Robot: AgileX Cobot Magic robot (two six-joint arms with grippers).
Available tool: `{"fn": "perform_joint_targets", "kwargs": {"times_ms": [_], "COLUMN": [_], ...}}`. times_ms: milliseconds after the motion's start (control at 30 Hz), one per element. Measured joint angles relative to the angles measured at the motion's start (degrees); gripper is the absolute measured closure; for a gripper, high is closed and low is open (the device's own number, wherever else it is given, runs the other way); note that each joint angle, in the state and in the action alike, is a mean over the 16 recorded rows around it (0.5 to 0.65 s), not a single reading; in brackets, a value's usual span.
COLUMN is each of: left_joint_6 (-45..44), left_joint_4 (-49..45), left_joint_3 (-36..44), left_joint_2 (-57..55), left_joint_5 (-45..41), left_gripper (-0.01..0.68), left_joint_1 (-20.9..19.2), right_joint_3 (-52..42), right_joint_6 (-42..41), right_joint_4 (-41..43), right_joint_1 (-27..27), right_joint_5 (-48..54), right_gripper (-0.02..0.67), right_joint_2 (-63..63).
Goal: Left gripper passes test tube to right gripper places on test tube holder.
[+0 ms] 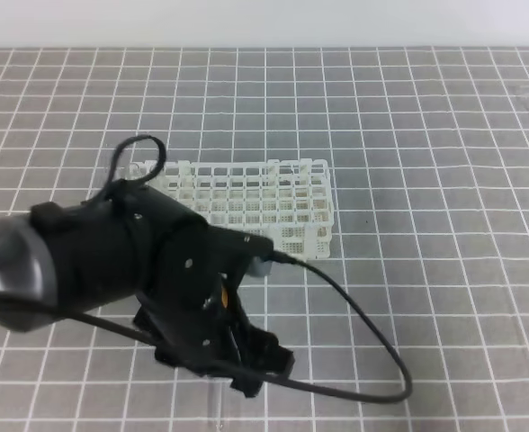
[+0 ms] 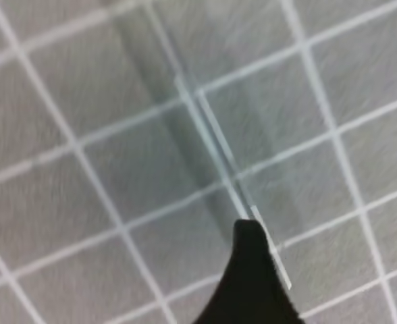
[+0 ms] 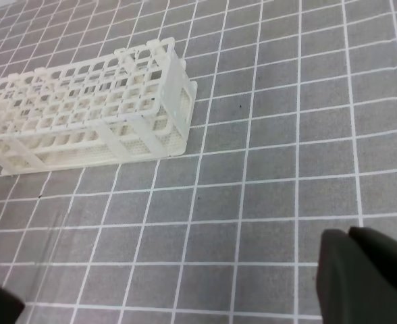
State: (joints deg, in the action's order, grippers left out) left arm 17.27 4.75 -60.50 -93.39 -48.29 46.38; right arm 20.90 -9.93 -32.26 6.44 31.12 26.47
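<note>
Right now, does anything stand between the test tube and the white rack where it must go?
Nothing visible. The test tube lies on the mat; the squares between it and the test tube holder are bare. The left claw hangs over it.

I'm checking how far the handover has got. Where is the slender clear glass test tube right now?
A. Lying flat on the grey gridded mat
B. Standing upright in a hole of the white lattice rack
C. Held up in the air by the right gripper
A: the slender clear glass test tube lies flat on the grey gridded mat, not in the white lattice rack.
</note>
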Motion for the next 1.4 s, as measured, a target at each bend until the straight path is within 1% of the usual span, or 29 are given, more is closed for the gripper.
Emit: {"fn": "perform_joint_targets", "kwargs": {"times_ms": [67,167,333,533,733,1133,1200,1300,1400], "left_joint_6": [1.25,3.09,5.53,6.15,6.24,5.84,5.59,5.19,4.85], "left_joint_4": [-0.79,-1.94,-3.85,-4.63,-4.92,-5.35,-5.59,-6.15,-7.38], "left_joint_3": [0.00,-0.03,-0.01,0.03,0.05,-0.04,-0.05,-0.06,-0.03], "left_joint_2": [-0.93,-2.39,-4.73,-7.13,-8.53,-9.30,-9.26,-9.10,-7.75], "left_joint_5": [-0.60,-1.52,-2.37,-2.54,-2.45,-2.54,-2.58,-2.68,-2.73], "left_gripper": [0.272,0.243,0.263,0.276,0.337,0.523,0.539,0.581,0.602], "left_joint_1": [0.00,0.05,0.20,0.39,0.54,0.57,0.58,0.60,0.71], "right_joint_3": [0.00,0.00,0.00,0.00,0.00,0.00,0.00,0.00,0.00], "right_joint_6": [0.00,0.00,0.00,0.05,0.12,0.19,0.19,0.18,-0.17], "right_joint_4": [-0.03,-0.04,-0.04,-0.05,-0.17,-0.85,-0.96,-1.06,-1.24], "right_joint_1": [0.00,0.00,0.00,0.00,0.00,0.00,0.00,0.00,0.00], "right_joint_5": [-0.21,-0.52,-0.95,-1.18,-1.23,-1.13,-0.99,-0.58,0.06], "right_gripper": [0.662,0.662,0.662,0.662,0.662,0.662,0.662,0.662,0.662], "right_joint_2": [0.00,0.00,0.00,0.00,0.00,0.00,0.00,0.00,0.00]}}
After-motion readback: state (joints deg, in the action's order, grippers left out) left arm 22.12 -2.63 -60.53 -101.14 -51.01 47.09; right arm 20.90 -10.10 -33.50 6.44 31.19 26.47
